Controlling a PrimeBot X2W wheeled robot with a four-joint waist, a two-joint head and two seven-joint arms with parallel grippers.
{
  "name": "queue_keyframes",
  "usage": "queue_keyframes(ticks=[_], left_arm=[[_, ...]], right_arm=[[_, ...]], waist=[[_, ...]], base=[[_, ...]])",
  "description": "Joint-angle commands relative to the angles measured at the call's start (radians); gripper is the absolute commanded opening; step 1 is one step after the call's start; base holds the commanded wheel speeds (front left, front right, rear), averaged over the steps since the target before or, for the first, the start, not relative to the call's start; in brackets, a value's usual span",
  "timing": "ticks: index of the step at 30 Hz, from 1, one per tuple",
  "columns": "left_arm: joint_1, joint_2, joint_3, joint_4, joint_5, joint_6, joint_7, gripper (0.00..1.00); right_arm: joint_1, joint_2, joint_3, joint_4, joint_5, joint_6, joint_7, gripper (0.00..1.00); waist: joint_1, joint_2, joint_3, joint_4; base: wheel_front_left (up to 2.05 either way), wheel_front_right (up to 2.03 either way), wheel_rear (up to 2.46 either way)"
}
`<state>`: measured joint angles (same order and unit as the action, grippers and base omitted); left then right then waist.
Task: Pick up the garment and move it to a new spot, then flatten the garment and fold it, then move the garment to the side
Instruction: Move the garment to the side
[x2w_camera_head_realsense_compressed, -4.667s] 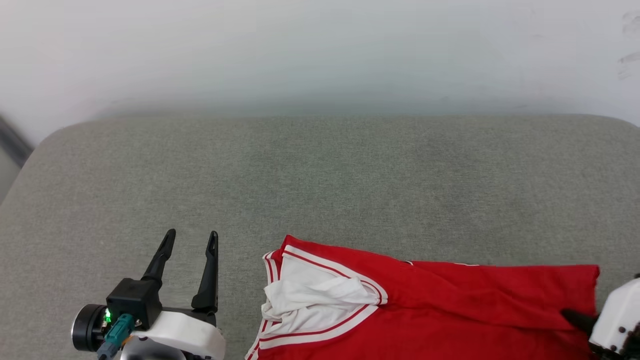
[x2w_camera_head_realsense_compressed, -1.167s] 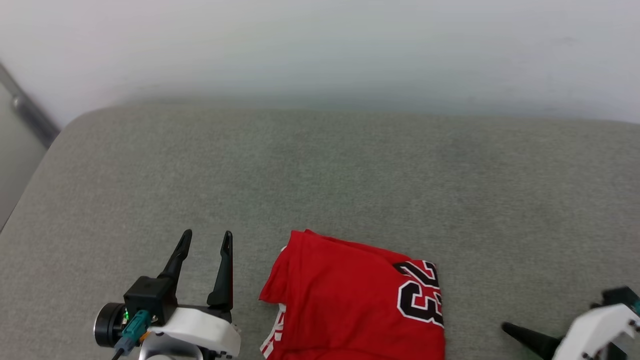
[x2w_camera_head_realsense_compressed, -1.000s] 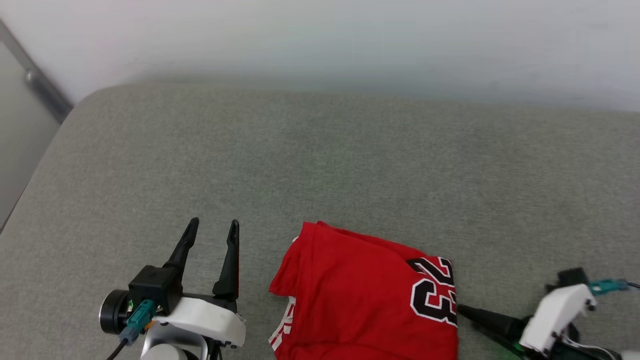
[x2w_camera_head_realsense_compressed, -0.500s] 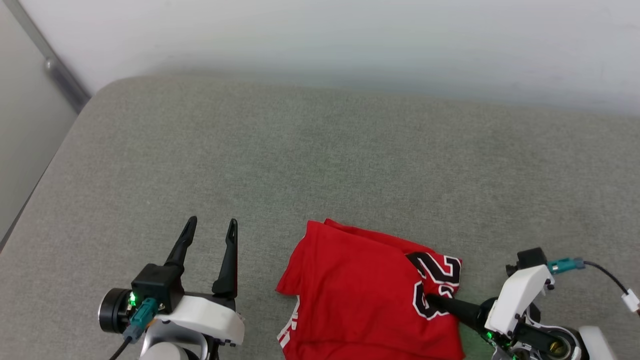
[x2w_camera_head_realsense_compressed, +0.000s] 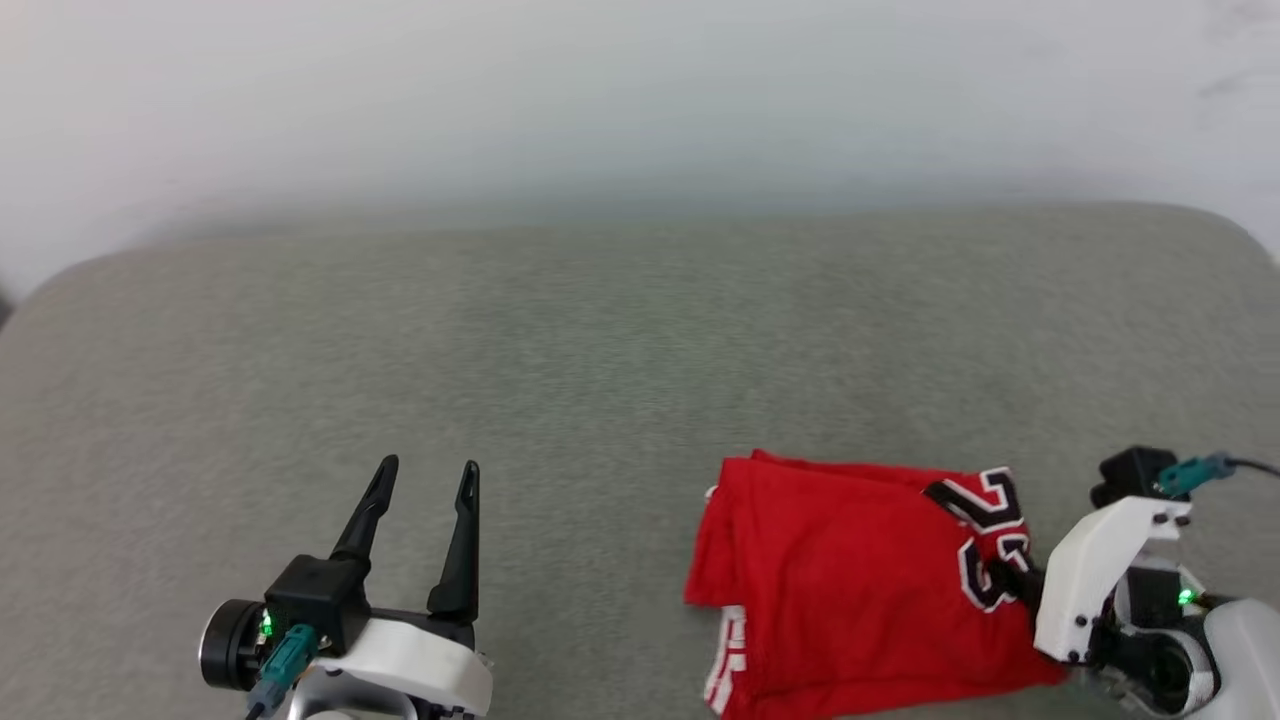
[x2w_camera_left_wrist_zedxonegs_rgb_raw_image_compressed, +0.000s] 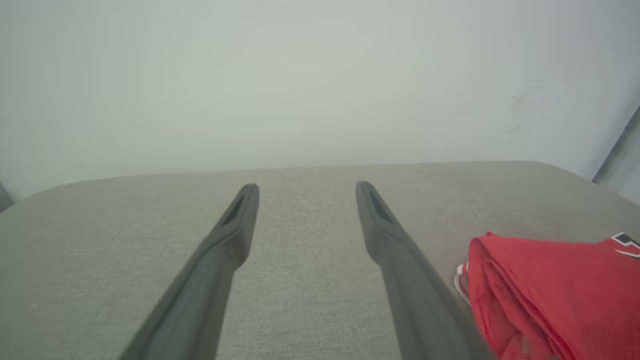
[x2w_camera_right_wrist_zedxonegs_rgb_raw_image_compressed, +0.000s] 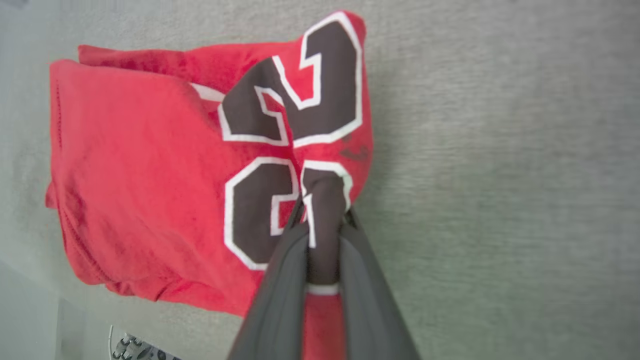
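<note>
**1 shirt (x2w_camera_head_realsense_compressed: 840, 590), pinched on our right**

We see the shirt folded into a rough red square. It lies on the grey cushion (x2w_camera_head_realsense_compressed: 600, 350), right of centre and close to the bottom of the head view. A black "23" with a white outline faces up along the shirt's right edge. A bit of white striped trim peeks out at the lower left corner of the fold.

Our right gripper (x2w_camera_head_realsense_compressed: 1012, 580) reaches in from the right. Its 2 fingers are clamped on a bunched ridge of cloth within the numerals. In the right wrist view, black and white fabric is squeezed into a narrow roll between the fingers (x2w_camera_right_wrist_zedxonegs_rgb_raw_image_compressed: 280, 280). The rest of the shirt spreads flat beyond them. We cannot tell whether the pinched edge is raised off the cushion.

Our left gripper (x2w_camera_head_realsense_compressed: 428, 470) sits at the lower left, well apart from the shirt. Its 2 fingers are spread with nothing between them. In the left wrist view, the layered fold of the shirt (x2w_camera_left_wrist_zedxonegs_rgb_raw_image_compressed: 550, 295) shows just right of the gripper's right-hand finger. A pale wall (x2w_camera_head_realsense_compressed: 600, 100) stands behind the cushion.
</note>
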<state>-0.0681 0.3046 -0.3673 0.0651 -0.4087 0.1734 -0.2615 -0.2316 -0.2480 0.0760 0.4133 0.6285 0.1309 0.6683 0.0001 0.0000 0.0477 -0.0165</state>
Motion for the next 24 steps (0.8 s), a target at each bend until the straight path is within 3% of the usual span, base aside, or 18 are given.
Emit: queue_keyframes(ticks=[1,7,12,17,24], left_arm=[[-0.009,-0.002,0.001,-0.009,0.006,-0.005,-0.005,1.00],[-0.067,0.005,-0.008,-0.043,0.019,-0.023,0.000,1.00],[-0.146,0.037,-0.015,-0.091,0.045,-0.042,0.032,1.00],[-0.225,0.072,-0.028,-0.133,0.073,-0.068,0.071,1.00],[-0.317,0.109,-0.039,-0.185,0.101,-0.095,0.117,1.00]], right_arm=[[-0.033,-0.009,-0.007,0.009,-0.029,0.000,-0.009,0.00],[-0.132,-0.014,-0.032,0.059,-0.151,0.000,-0.044,0.00],[-0.234,-0.027,-0.091,0.103,-0.259,-0.001,-0.113,0.00],[-0.337,-0.043,-0.199,0.164,-0.341,-0.001,-0.200,0.00],[-0.474,-0.073,-0.376,0.218,-0.451,-0.001,-0.327,0.00]], waist=[[-0.0001,0.0000,0.021,-0.099],[-0.0001,0.0000,0.128,-0.239],[-0.0001,0.0000,0.254,-0.315],[-0.0001,0.0000,0.359,-0.346],[-0.0001,0.0000,0.472,-0.337]], base=[[0.00,0.00,0.00],[0.00,0.00,0.00],[0.00,0.00,0.00],[0.00,0.00,0.00],[0.00,0.00,0.00]])
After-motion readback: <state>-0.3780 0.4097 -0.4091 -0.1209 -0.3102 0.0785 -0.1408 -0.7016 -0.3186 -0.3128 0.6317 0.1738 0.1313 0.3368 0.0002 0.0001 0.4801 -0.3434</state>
